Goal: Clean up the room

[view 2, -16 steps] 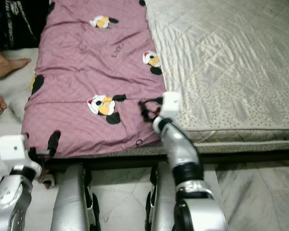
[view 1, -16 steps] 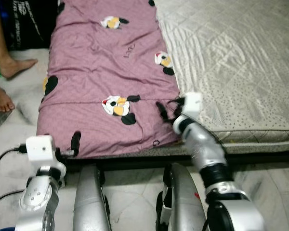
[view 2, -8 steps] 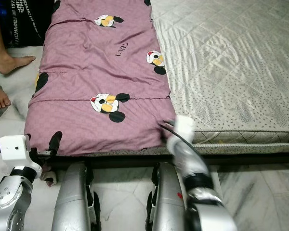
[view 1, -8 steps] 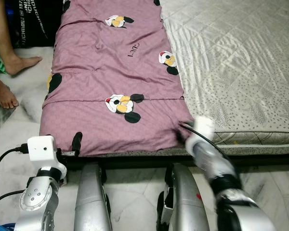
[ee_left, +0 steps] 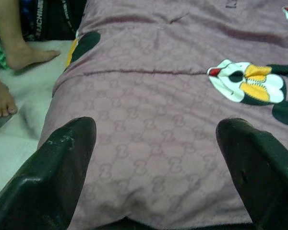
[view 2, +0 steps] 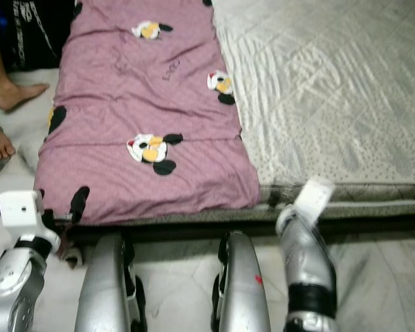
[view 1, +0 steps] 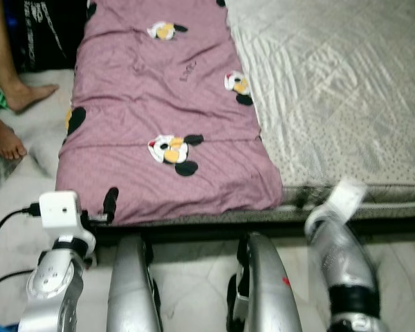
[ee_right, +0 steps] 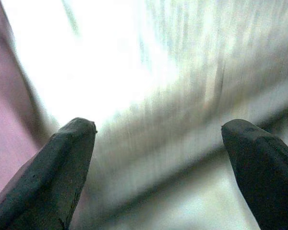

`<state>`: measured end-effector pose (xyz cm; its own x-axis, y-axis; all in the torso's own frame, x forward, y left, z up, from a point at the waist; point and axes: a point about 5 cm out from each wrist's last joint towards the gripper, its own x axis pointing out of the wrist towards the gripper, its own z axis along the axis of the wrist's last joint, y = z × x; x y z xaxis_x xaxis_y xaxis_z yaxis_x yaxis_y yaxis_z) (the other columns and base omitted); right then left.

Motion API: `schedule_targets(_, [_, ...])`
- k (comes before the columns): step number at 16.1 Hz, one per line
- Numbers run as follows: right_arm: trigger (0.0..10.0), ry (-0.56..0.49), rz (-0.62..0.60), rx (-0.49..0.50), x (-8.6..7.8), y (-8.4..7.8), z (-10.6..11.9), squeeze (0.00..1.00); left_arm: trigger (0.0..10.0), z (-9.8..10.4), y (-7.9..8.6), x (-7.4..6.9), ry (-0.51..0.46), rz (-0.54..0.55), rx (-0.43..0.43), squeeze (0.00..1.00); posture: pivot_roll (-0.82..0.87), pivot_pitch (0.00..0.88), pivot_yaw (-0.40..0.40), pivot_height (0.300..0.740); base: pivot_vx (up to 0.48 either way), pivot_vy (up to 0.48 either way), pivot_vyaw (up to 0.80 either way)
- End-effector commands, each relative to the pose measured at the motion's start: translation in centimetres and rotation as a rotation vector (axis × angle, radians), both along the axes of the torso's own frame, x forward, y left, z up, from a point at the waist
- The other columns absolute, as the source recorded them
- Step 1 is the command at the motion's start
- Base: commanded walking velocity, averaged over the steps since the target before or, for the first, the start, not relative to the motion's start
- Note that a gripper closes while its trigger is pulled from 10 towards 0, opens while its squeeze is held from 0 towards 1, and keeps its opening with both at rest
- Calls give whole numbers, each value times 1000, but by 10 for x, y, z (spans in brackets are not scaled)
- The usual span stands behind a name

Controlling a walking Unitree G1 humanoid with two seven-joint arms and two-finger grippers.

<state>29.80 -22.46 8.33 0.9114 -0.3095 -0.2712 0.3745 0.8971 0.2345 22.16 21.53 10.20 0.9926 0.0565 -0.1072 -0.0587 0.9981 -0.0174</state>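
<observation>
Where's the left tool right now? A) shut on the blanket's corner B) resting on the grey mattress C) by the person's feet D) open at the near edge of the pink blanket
D: the left tool is spread open, empty, facing the pink blanket at its near edge.

right pincer (ee_right: 158, 158) withdrawn off pink blanket (view 1: 166, 117)

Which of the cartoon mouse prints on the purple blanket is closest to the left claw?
The print in the blanket's near section, just past the fold line. It lies nearest the left claw; the other full prints sit further up the bed.
</observation>
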Motion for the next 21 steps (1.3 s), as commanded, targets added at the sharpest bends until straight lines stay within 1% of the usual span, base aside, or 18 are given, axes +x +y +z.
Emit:
schedule_targets(1, [10000,-72,-5,-47,1,-2,14,0,10000,-5,1,-2,29,2,-1,0,78,214,-39,571,0,0,0])
schedule_targets(2, [10000,-147,29,-99,7,2,31,0,10000,-5,1,-1,27,0,-2,0,78,214,-39,571,0,0,0])
schedule_targets(3, [10000,-231,87,-98,13,14,47,0,10000,-4,1,0,22,1,-3,0,81,208,-42,571,0,0,0])
schedule_targets(4, [10000,-261,140,-74,16,22,52,0,10000,-3,1,0,17,5,-4,0,81,208,-42,571,0,0,0])
schedule_targets(5, [10000,-252,226,-43,16,36,48,0,10000,-3,2,0,16,9,-7,0,83,204,-46,571,0,0,0])
schedule_targets(6, [10000,-168,275,-41,15,45,32,0,10000,-4,2,0,18,11,-9,0,83,202,-48,571,0,0,0])
schedule_targets(7, [10000,-115,299,-46,14,50,22,0,10000,-5,2,0,19,11,-10,0,83,202,-48,571,0,0,0])
schedule_targets(8, [10000,7,360,-86,12,60,1,0,10000,-6,0,1,20,7,-14,0,76,194,-49,571,0,0,0])
schedule_targets(9, [10000,127,334,-14,11,67,-22,0,10000,-6,-4,3,17,-2,-17,0,81,187,-52,571,0,0,0])
schedule_targets(11, [10000,221,320,71,9,73,-37,0,10000,-5,-5,6,10,-2,-17,0,91,179,-55,571,0,0,0])
schedule_targets(12, [10000,267,343,151,6,80,-43,0,10000,-4,-3,6,8,2,-16,0,95,174,-57,571,0,0,0])
schedule_targets(13, [10000,285,339,165,4,80,-45,0,10000,-4,-2,6,8,4,-15,0,94,172,-57,571,0,0,0])
schedule_targets(14, [10000,353,241,235,-1,70,-55,0,10000,-5,-2,6,7,6,-14,0,92,168,-58,571,0,0,0])
schedule_targets(15, [10000,337,221,217,0,64,-53,0,10000,-6,-3,7,6,5,-14,0,90,162,-59,571,0,0,0])
schedule_targets(17, [10000,286,153,111,3,46,-44,0,10000,-5,-3,9,3,4,-15,0,86,153,-58,571,0,0,0])
schedule_targets(19, [10000,252,96,78,4,35,-37,0,10000,-5,-3,10,2,4,-14,0,86,153,-58,571,0,0,0])
schedule_targets(20, [10000,189,-3,14,2,18,-24,0,10000,-6,-2,10,2,6,-13,0,83,147,-55,571,0,0,0])
schedule_targets(21, [10000,88,-57,-89,2,4,-6,0,10000,-6,-1,11,1,8,-11,0,83,147,-55,571,0,0,0])
